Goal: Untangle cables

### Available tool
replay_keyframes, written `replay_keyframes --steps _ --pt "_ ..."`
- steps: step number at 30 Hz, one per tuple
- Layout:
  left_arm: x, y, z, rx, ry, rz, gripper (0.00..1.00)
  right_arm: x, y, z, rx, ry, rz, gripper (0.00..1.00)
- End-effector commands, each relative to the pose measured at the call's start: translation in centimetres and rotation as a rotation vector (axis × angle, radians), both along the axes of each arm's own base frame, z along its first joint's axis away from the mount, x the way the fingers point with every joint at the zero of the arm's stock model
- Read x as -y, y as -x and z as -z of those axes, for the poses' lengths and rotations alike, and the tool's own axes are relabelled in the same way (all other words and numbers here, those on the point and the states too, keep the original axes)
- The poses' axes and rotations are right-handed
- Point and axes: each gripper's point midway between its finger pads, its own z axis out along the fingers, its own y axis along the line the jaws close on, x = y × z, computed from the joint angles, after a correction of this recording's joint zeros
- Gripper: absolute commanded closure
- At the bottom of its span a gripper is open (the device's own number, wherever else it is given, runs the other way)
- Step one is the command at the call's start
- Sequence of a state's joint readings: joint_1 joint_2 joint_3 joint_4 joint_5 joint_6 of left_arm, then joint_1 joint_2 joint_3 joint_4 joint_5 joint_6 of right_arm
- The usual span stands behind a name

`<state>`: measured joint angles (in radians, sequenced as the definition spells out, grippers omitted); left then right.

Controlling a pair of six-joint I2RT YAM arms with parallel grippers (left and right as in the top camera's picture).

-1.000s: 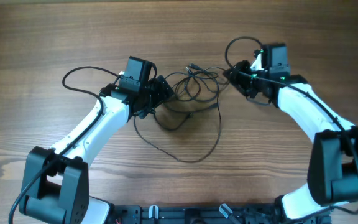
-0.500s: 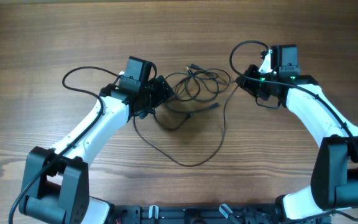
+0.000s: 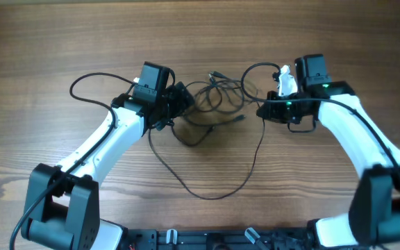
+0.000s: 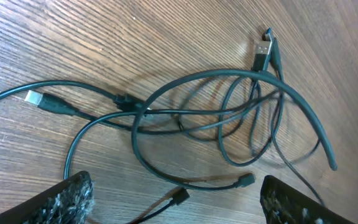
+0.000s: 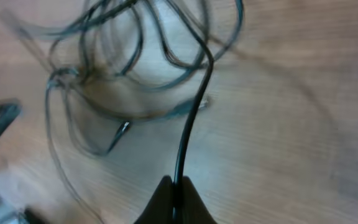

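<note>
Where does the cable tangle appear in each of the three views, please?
Overhead: cable tangle, top centre, between left gripper and right gripper.
Left wrist: tangle fills mid-frame, above the open left gripper.
Right wrist: tangle blurred, upper left; one strand enters the shut right gripper.
Shared landmark: the wood-grain table.

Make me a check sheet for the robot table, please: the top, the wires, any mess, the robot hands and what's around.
Surface: wooden table, bare grain, no stains seen.
Job's things: thin black cables in a loose tangle mid-table; a USB plug lies at its edge.
Clutter: nothing seen.
Grippers: left gripper open at the tangle's left side, holding nothing; right gripper shut on one cable strand.
Cables: thicker arm cables loop off both arms.
Surroundings: black base frame at the near edge; nothing else seen.
</note>
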<state>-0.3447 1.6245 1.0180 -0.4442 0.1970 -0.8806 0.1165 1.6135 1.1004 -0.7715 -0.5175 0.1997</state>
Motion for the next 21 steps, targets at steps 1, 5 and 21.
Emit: replay_keyframes --steps 1,5,21 --pt "-0.4 -0.1 0.5 0.0 -0.021 0.0 0.12 -0.8 -0.6 -9.7 0.293 -0.007 -0.185 0.95" --pt "-0.3 -0.1 0.5 0.0 -0.021 0.001 0.12 -0.7 0.7 -17.1 0.49 0.008 -0.242 0.95" --pt "1.4 -0.2 -0.3 0.022 0.058 0.068 0.12 -4.5 4.2 -31.6 1.046 -0.266 -0.43 0.96"
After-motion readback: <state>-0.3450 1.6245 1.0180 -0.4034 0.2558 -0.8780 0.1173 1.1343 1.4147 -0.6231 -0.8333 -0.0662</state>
